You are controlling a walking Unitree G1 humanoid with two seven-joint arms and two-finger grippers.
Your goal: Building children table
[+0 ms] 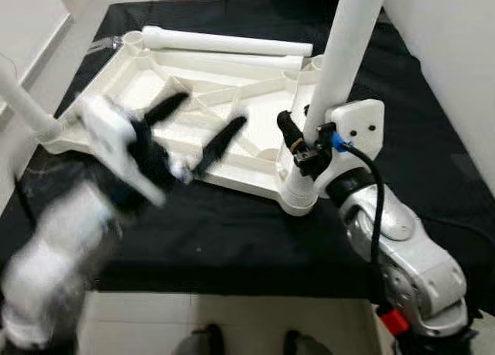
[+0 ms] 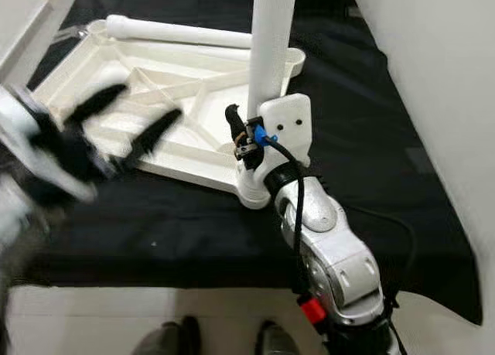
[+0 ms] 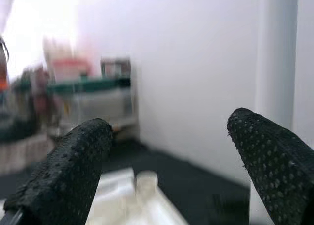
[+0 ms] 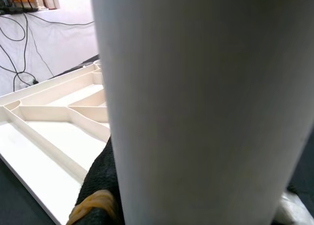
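My right gripper (image 1: pixel 303 142) clasps the upright white table leg (image 1: pixel 345 55); my blurred left gripper (image 1: pixel 193 131) hovers spread over the upturned table panel (image 1: pixel 232 88).

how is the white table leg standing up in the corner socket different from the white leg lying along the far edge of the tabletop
The upright white plastic table leg stands vertically in the near right corner socket of the upside-down white plastic tabletop; the loose white plastic table leg lies flat along the far edge. The right hand is closed around the upright leg; nothing holds the lying one. Both are plain white round tubes.
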